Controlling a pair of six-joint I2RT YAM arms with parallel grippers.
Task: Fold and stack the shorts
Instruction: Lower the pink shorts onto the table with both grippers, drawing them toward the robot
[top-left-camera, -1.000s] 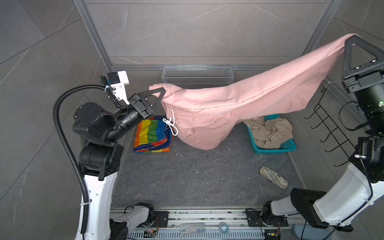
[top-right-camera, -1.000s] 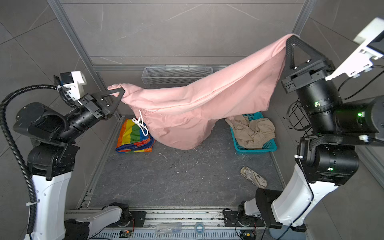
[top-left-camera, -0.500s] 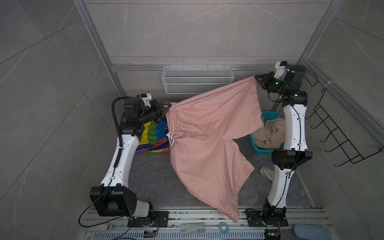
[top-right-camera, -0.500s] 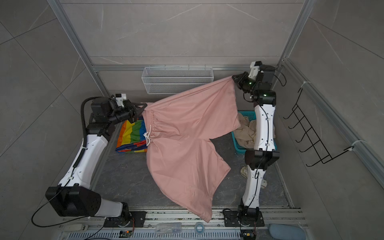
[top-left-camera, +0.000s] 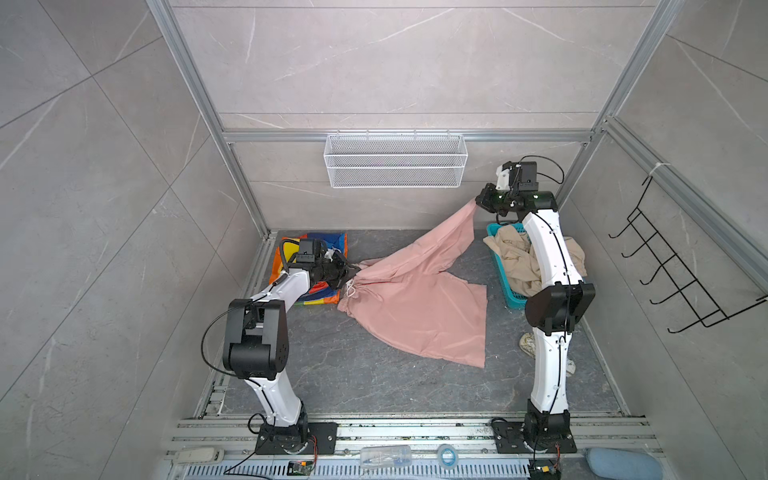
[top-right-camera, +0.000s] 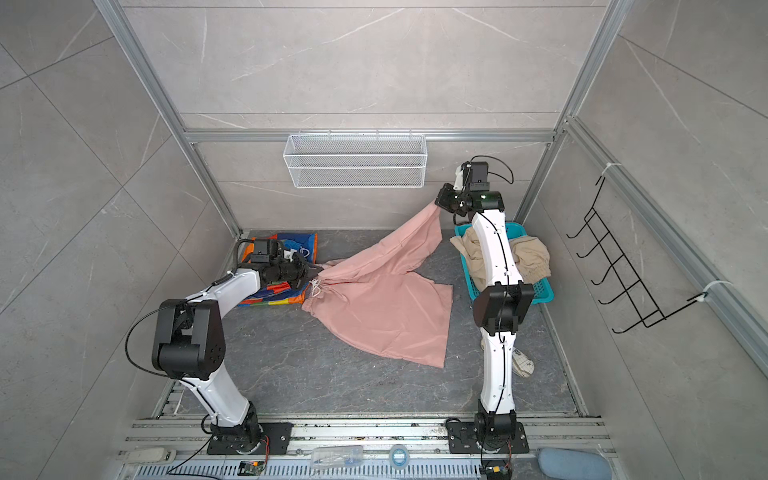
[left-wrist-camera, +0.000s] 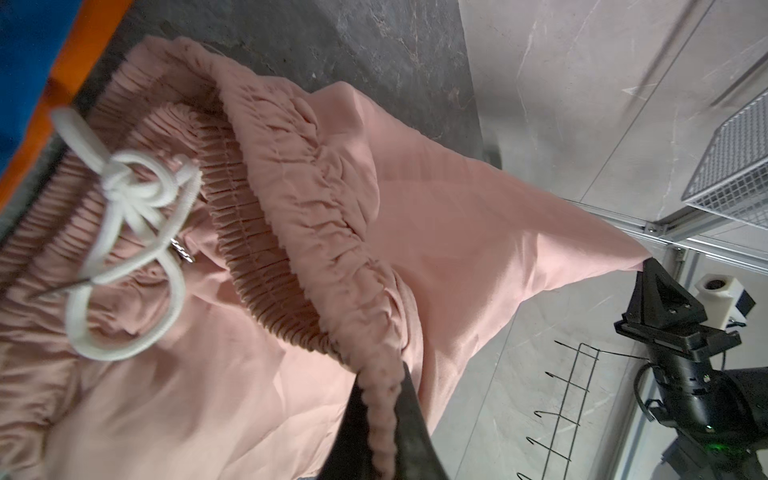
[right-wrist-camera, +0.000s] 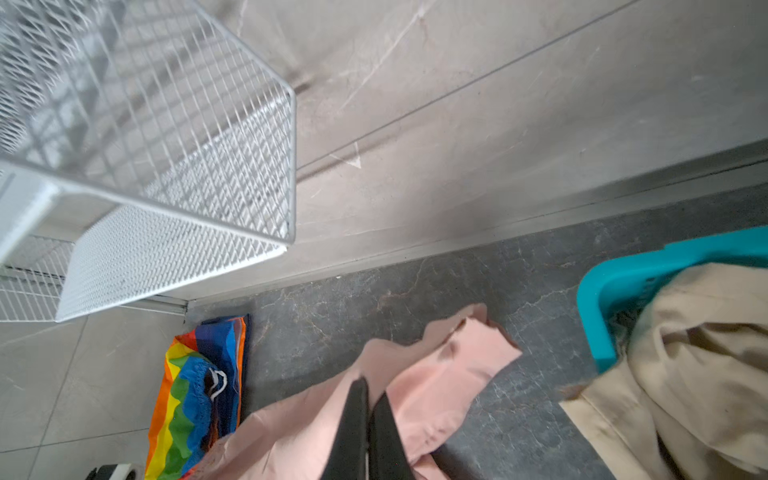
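Hanging diagonally, pink shorts (top-left-camera: 415, 307): left gripper (top-left-camera: 355, 269) pinching waistband (left-wrist-camera: 291, 199), right gripper (top-left-camera: 477, 202) pinching raised leg (top-left-camera: 449, 237).

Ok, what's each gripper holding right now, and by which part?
Both hold the pink shorts: left gripper pinches the gathered waistband, right gripper the end of one leg.

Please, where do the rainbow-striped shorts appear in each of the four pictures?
Top view: rainbow-striped shorts on the dark surface, back left, partly under the left arm.
Top view: the shorts, back left too.
Left wrist: blue-orange strip beyond the pink shorts.
Right wrist: the shorts beside the pink shorts.
Shared landmark: white wire basket on the back wall.
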